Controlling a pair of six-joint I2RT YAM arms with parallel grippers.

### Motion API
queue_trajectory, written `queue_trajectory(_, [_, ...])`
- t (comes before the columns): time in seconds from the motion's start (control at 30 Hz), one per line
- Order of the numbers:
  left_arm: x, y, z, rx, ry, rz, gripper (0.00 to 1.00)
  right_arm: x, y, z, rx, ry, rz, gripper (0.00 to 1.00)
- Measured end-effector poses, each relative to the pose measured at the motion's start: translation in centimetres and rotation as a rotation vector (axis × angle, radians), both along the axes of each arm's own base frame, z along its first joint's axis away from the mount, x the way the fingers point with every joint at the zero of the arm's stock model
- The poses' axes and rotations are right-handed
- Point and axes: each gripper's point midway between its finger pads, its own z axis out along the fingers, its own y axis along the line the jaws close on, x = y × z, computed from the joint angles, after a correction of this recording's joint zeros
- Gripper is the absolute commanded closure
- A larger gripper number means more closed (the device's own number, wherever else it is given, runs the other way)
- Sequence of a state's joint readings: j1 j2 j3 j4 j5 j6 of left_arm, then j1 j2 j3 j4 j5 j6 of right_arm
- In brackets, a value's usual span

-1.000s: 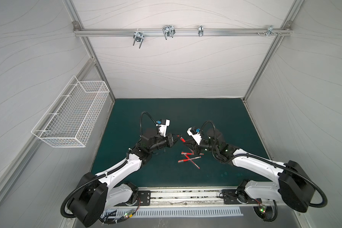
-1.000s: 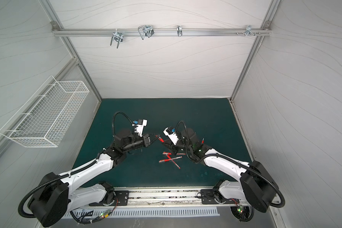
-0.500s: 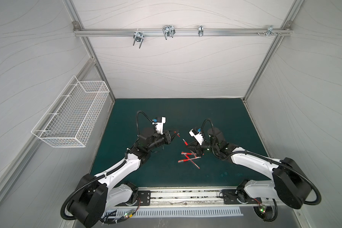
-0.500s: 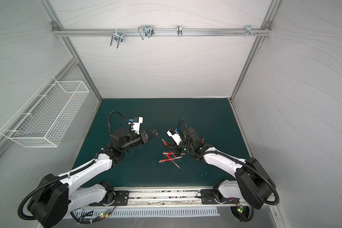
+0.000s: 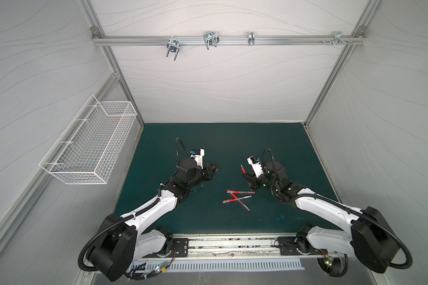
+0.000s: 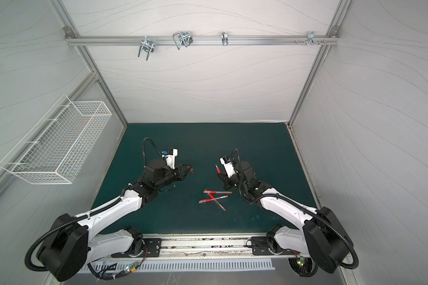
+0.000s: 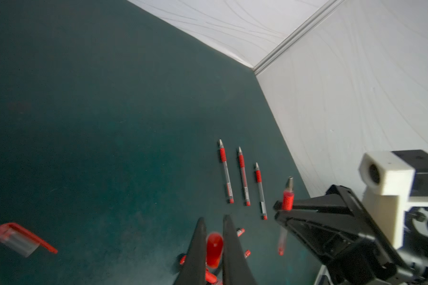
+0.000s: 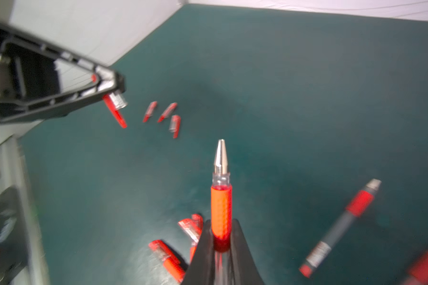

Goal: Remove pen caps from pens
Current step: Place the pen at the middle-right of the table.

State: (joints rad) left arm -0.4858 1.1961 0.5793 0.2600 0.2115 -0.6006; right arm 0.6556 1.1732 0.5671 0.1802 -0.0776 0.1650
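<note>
A red pen cap (image 7: pixel 214 250) sits pinched between the two black fingers of the left gripper (image 7: pixel 214 222), whose jaws are closed on it, and it is held in the air above the dark green mat (image 5: pixel 232 148). Well apart from it, the right gripper (image 8: pixel 221 222) is clamped on a pen (image 8: pixel 221 197) at the rear of its red grip band, and the pen's bare silver tip points away from the wrist. In both top views the two grippers face each other across an open gap over the middle of the mat. Just on the near side of the right gripper, three capped pens (image 5: pixel 237 198) lie crossed in a loose heap on the mat. The left wrist view shows three uncapped pens (image 7: pixel 242 177) lying side by side, nearly parallel, with their tips pointing the same way, near the right wall. In the right wrist view three loose caps (image 8: pixel 167 113) lie close together on the mat beyond the left gripper, blurred. A white wire basket (image 5: pixel 89 148) hangs on the left wall
</note>
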Motion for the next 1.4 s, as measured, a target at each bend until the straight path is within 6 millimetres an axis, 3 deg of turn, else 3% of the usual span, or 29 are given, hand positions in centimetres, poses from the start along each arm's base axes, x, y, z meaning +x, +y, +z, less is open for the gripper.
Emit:
queue_trajectory(0.13, [1.0,0.5,-1.8,0.072,0.046,0.032,1.0,2.2,-3.8,-0.3,-0.035,0.012,-0.193,1.0])
queue_trajectory(0.37, [2.5,1.2,-5.3,0.168,0.144,0.059,1.0,5.5,-12.9,-1.4,-0.057,0.072,-0.592,1.0])
queue_trajectory(0.5, [3.1,1.7,-6.9,0.218,0.199,0.072,1.0,5.8,-17.3,-3.3,-0.05,0.146,-0.762,1.0])
queue_trajectory(0.63, [3.6,2.2,-8.0,0.254,0.238,0.089,1.0,5.7,-20.1,-5.7,-0.035,0.234,-0.876,1.0])
queue_trajectory(0.9, [4.2,3.1,-10.3,0.316,0.334,0.116,1.0,4.8,-23.4,-10.1,0.056,0.428,-1.006,1.0])
queue_trajectory(1.27, [4.2,3.9,-13.2,0.38,0.461,0.126,1.0,4.8,-23.4,-11.7,0.155,0.517,-1.017,0.99])
queue_trajectory(1.4, [4.3,4.1,-13.7,0.393,0.49,0.131,0.93,4.8,-23.4,-12.4,0.176,0.546,-1.021,0.94])
